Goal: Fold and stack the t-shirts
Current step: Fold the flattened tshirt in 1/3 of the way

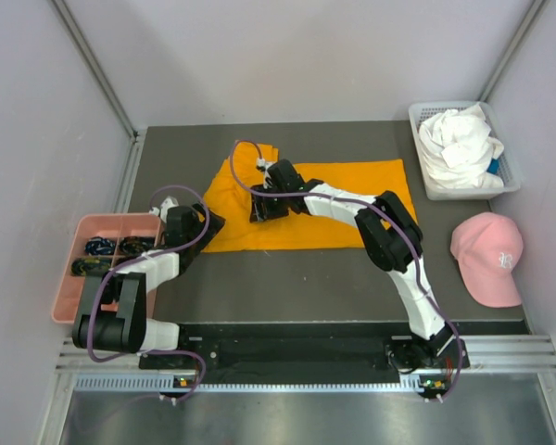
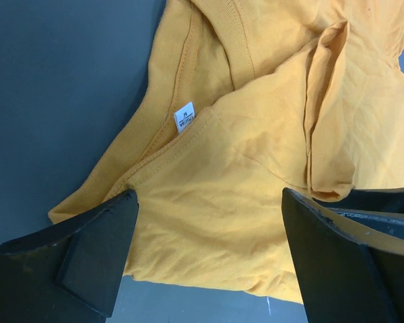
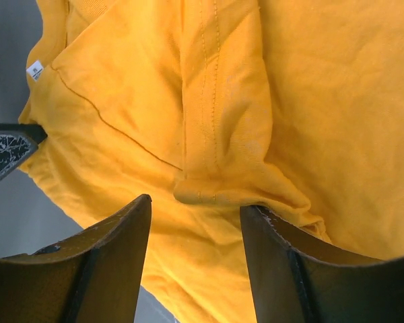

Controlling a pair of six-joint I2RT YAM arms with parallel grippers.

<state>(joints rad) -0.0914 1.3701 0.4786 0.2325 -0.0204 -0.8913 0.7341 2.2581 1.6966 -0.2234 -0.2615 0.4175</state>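
From above, the orange t-shirt [image 1: 338,199] lies spread on the dark table [image 1: 296,278]. My left gripper [image 1: 200,225] sits at the shirt's near left corner and my right gripper [image 1: 264,208] is over its left part. The white t-shirt [image 1: 459,144] is bunched in the basket [image 1: 424,181] at the far right, with the pink cap [image 1: 489,255] nearer and a pink tray [image 1: 74,278] at my left.

On my left wrist, my fingers [image 2: 97,249] stand wide apart over the shirt's edge, holding nothing; the collar label [image 2: 184,117] shows.

On my right wrist, my fingers [image 3: 114,262] are partly apart, straddling a folded sleeve hem [image 3: 202,192] without clamping it.
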